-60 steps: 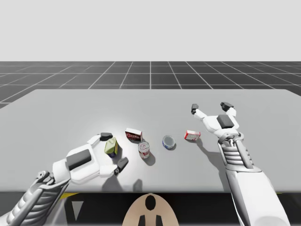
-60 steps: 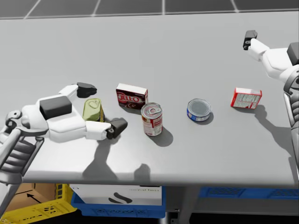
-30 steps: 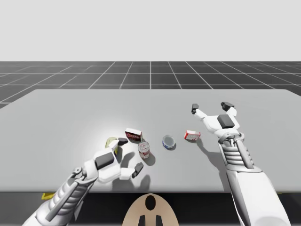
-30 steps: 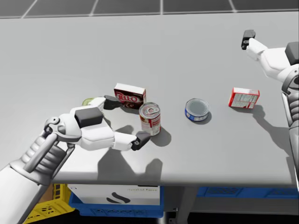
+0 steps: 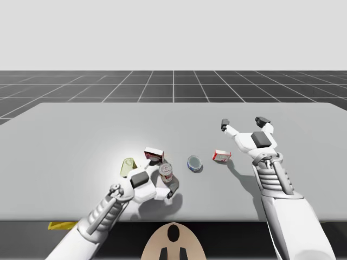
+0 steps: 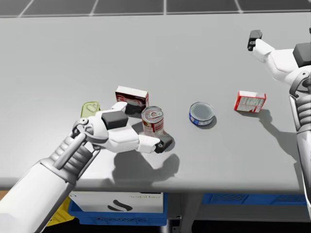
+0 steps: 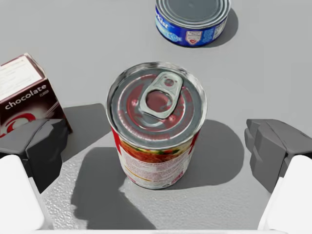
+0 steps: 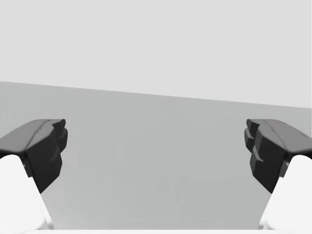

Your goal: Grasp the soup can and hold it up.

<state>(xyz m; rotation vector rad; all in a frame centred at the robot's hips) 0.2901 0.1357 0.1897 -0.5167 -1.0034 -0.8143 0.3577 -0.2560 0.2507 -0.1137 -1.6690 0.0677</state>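
Observation:
The soup can (image 7: 156,126) is red and white with a silver pull-tab lid and stands upright near the table's front. My left gripper (image 7: 156,151) is open around it, one dark finger on each side with a gap to the can on both. The high view shows the same: the can (image 5: 166,172) sits between the fingers of my left gripper (image 5: 162,179). In the head view the can (image 6: 153,121) is inside my left gripper (image 6: 148,127). My right gripper (image 5: 243,123) is open above the table at the far right, holding nothing, as the right wrist view also shows for my right gripper (image 8: 156,151).
A dark chocolate box (image 6: 131,97) lies just behind the soup can, touching distance from one left finger. An olive can (image 6: 90,109) sits beside my left wrist. A flat blue can (image 6: 201,113) and a red-and-white box (image 6: 250,102) lie to the right. The table's front edge is close.
My left arm has swung right, leaving the olive can, and its open fingers now straddle the soup can. My head has turned slightly. The right arm has not moved.

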